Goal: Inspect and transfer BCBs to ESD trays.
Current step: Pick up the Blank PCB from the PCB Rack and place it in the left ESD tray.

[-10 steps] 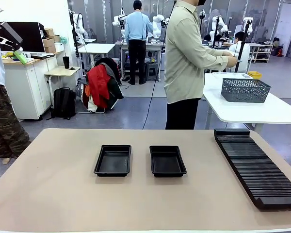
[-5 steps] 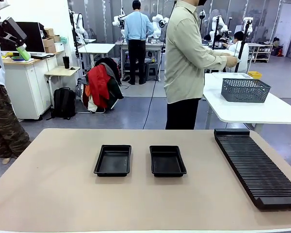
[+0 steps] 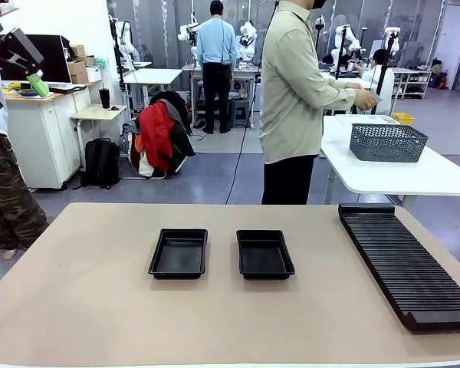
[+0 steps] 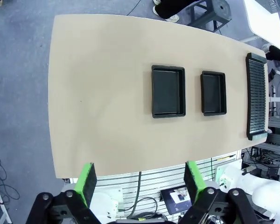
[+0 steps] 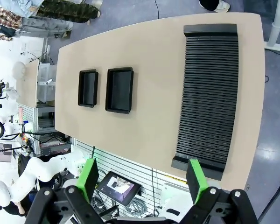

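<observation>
Left claw [image 4: 140, 181] and right claw [image 5: 142, 179] gape wide, holding nothing, high above two trays [image 3: 178, 253] side by side mid-counter [image 3: 84, 307].

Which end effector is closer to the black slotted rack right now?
Right. The right end effector hangs high above the table edge beside the slotted rack; the left end effector hangs high toward the opposite end, with both ESD trays lying between.

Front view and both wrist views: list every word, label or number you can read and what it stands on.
No legible text anywhere.
ESD trays, slotted rack, table: no print visible.
Screen below the table edge, right wrist view: too small to read.
</observation>
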Tool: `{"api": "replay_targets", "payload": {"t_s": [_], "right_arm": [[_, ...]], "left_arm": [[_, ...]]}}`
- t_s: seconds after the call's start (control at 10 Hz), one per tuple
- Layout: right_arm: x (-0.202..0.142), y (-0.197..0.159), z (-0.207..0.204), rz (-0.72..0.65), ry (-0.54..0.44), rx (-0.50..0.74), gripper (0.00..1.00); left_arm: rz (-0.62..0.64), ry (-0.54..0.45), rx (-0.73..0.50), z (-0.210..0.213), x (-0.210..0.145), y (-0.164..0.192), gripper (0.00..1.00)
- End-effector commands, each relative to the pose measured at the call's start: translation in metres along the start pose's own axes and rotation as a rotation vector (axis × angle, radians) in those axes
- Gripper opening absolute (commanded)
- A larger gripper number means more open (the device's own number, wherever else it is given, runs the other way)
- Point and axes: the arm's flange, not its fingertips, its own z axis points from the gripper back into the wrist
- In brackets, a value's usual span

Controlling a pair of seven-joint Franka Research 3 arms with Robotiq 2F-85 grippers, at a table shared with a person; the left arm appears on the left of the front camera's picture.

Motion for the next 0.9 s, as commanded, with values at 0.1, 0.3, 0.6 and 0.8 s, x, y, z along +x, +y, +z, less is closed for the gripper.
{"api": "replay_targets", "payload": {"t_s": [0.1, 0.3, 0.6, 0.8], "right_arm": [[-0.0001, -0.0002, -0.0003, 0.0, 0.001, 0.0, 1.0], [-0.0001, -0.0002, -0.0003, 0.0, 0.001, 0.0, 1.0], [-0.0001, -0.0002, -0.0003, 0.0, 0.001, 0.0, 1.0], [-0.0001, -0.0002, -0.0003, 0.0, 0.001, 0.0, 1.0]], "left_arm": [[0.006, -0.002, 0.001, 0.0004, 0.0002, 0.0009, 1.0], [0.006, -0.002, 0.001, 0.0004, 0.0002, 0.0009, 1.0], [0.006, -0.002, 0.001, 0.0004, 0.0002, 0.0009, 1.0], [0.006, -0.002, 0.001, 0.0004, 0.0002, 0.0009, 1.0]]}}
